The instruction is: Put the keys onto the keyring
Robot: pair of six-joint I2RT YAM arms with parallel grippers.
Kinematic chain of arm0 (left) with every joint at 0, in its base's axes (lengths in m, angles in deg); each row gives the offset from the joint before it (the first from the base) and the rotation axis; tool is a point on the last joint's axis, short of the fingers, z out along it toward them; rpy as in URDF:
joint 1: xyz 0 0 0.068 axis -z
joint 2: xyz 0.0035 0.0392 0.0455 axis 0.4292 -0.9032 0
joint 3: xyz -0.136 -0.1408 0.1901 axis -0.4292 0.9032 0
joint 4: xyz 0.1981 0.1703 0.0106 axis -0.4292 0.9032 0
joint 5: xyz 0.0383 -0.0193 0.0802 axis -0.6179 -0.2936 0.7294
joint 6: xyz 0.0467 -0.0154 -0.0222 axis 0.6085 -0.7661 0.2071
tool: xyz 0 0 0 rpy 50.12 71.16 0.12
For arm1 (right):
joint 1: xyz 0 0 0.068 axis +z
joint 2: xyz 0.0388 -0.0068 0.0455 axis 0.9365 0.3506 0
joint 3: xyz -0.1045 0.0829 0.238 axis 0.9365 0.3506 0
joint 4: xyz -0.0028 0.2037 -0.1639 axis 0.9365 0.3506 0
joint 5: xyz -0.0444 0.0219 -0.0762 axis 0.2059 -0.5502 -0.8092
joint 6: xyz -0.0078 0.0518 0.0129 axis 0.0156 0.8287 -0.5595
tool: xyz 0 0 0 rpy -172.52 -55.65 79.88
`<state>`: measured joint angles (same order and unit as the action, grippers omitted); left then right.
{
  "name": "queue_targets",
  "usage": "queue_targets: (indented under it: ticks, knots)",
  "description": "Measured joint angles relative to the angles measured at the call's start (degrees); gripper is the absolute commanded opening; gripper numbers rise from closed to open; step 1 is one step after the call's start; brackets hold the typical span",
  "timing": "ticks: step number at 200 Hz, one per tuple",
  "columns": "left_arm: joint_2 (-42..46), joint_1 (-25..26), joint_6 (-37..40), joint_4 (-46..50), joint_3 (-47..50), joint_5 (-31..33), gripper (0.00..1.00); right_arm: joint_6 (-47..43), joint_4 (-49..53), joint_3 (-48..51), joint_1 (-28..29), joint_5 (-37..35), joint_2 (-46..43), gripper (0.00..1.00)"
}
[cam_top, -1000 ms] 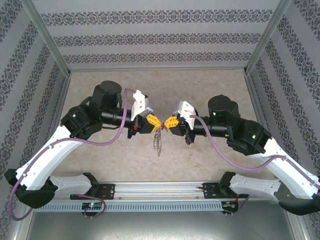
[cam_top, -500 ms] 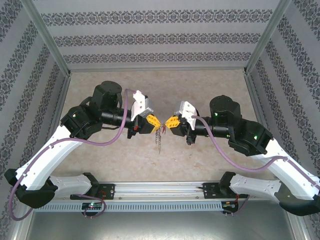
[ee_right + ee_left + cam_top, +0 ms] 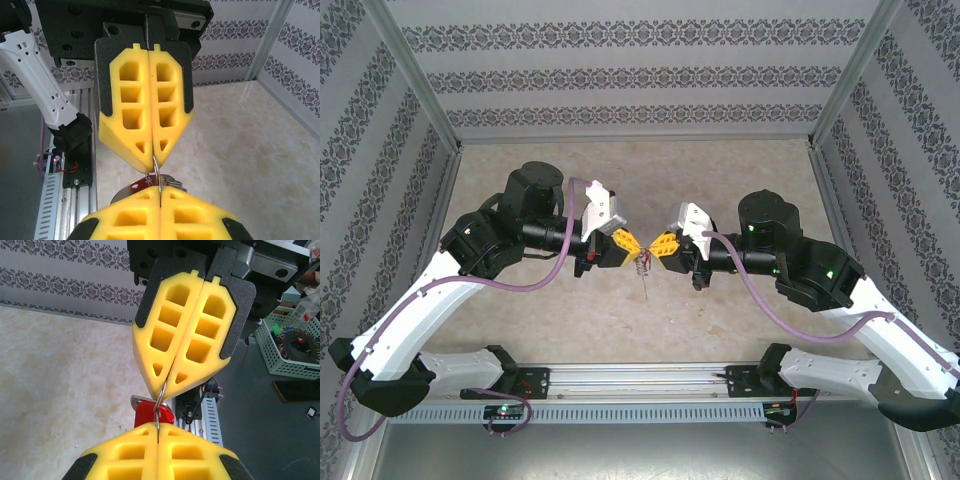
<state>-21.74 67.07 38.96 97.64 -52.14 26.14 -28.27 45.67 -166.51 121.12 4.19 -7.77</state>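
Both grippers meet tip to tip above the middle of the table. My left gripper (image 3: 633, 243) (image 3: 158, 429) and my right gripper (image 3: 661, 246) (image 3: 160, 194) are both shut, and each pinches the same thin metal ring of the keyring (image 3: 161, 399) (image 3: 157, 170). Just below that ring hangs the key, its red head (image 3: 150, 415) showing beside a flat grey metal piece (image 3: 135, 401). In the right wrist view, a silvery flat plate (image 3: 131, 187) and a few thin rings (image 3: 172, 179) sit under the pinch. From above, the bundle (image 3: 642, 264) dangles as a small silvery and red clump, with a long thin pale strand below it.
The beige table (image 3: 640, 180) is walled by patterned panels, with metal posts at the corners. An aluminium rail (image 3: 640, 380) carrying the arm bases runs along the near edge. Off the table, in the left wrist view, stands a pale green basket (image 3: 290, 347) holding odds and ends.
The bundle hanging under the grippers looked long a second ago and still hangs well below the fingertips. Both arms have hardly moved and both stay shut.
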Motion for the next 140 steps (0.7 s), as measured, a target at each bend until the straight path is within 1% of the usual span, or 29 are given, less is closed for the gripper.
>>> queue_targets:
  ticks: [140]
  knots:
    - [0.00,0.00,0.22,0.24,-0.09,0.00,0.00,0.00,0.00,-0.26,0.00,0.72,0.20,0.00]
